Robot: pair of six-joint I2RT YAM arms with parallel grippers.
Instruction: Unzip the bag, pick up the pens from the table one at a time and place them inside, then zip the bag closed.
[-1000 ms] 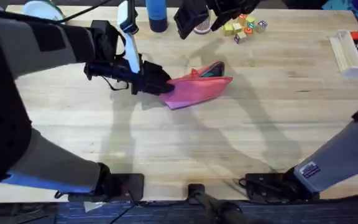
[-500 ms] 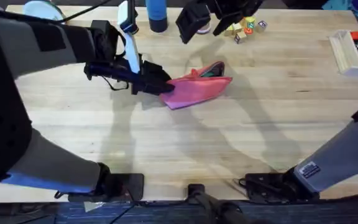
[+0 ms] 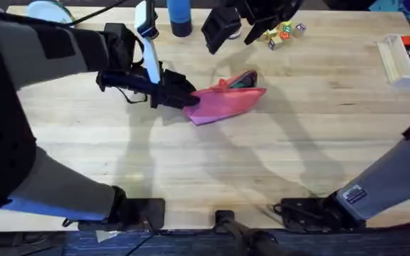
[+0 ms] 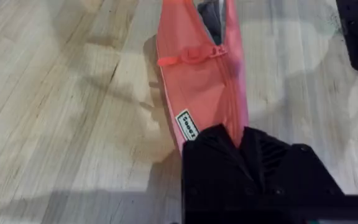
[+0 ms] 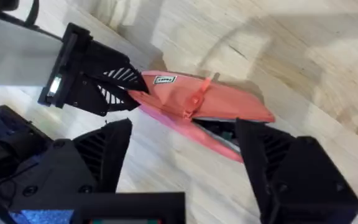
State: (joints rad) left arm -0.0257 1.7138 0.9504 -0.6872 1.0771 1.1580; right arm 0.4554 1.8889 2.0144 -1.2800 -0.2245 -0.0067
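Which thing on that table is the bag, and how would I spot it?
Look at the wooden table, near its middle. The bag is the pink-red fabric pouch, one end pinched by the left tool. Nothing else there is soft and pink, with a partly open zipper.

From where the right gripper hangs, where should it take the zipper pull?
Grip the pull tab, which lies flat on the bag's top edge about midway along the zipper. Come straight down with the open right gripper, fingers either side of the tab. The left gripper already pins the shut end.
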